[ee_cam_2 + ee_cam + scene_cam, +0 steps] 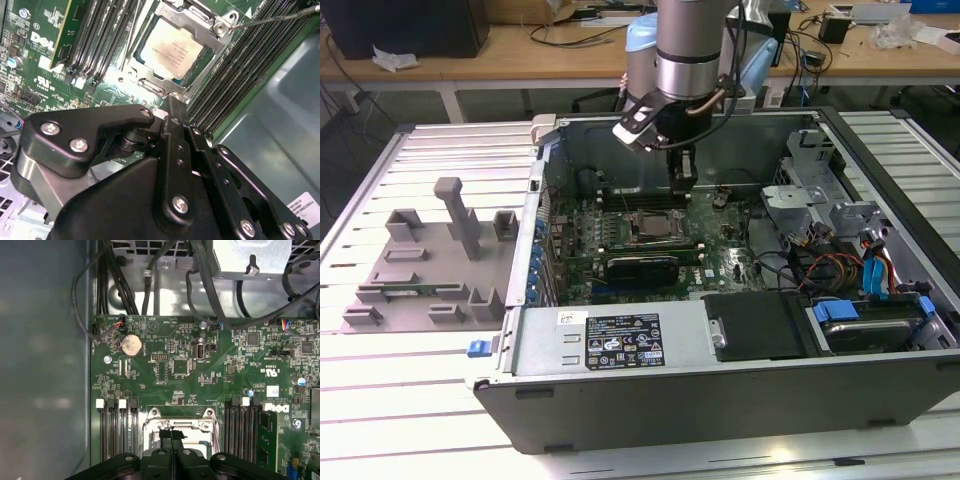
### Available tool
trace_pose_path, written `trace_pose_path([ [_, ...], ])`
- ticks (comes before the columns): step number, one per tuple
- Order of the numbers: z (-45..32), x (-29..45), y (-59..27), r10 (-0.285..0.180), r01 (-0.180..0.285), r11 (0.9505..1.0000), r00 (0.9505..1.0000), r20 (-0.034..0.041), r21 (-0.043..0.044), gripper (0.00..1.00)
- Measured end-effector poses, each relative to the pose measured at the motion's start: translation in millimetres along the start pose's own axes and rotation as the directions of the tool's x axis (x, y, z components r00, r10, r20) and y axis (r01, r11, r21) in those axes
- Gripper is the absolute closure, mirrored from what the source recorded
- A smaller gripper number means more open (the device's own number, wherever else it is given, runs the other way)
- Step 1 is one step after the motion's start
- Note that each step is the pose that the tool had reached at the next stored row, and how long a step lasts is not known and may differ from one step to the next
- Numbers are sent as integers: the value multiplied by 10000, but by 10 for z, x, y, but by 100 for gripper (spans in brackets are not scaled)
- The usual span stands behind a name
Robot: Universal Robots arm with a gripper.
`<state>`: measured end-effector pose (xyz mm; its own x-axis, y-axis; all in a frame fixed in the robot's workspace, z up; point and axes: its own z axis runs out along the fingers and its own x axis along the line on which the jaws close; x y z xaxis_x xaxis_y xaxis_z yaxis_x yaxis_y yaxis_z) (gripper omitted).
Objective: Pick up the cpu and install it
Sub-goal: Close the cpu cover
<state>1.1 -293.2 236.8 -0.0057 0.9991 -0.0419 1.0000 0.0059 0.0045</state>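
1. Fingers (175, 140) are pressed together with nothing seen between them. They hang just above the socket (655, 225), tips pointing down at it, so the work looks to be at the seating stage, not the pick-up.
2. The cpu (170, 52) lies flat in the socket, silvery top up, with the metal frame (202, 25) around its edges. That frame is not fully latched.
3. The socket sits on the green motherboard (200, 365) between banks of memory slots (117, 425), leaving only a narrow approach from above.
4. The computer case (620, 395) lies open side up on the table (410, 420). It holds the motherboard, a long black card (640, 268) and bundled cables (830, 265).
5. A grey fixture (430, 260) stands on the table beside the case, at the exterior view's left.
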Motion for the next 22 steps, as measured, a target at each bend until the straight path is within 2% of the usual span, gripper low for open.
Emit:
trace_pose_path([
  [3, 16, -32, -54, -2, 2, 10000, 10000, 0, 0, 89],
  [6, 37, -121, -151, -2, 2, 10000, 10000, 0, 0, 89],
  [9, 45, -168, -209, -4, 4, 10000, 10000, 0, 0, 89],
  [14, 45, -169, -215, -57, 57, 10000, 10000, 2, -2, 89],
  [17, 45, -169, -215, -507, 507, 9987, 9987, -1, -22, 89],
  [19, 45, -169, -215, -967, 967, 9953, 9953, -2, -41, 89],
  [22, 45, -169, -215, -1754, 1754, 9845, 9845, -1, -75, 89],
])
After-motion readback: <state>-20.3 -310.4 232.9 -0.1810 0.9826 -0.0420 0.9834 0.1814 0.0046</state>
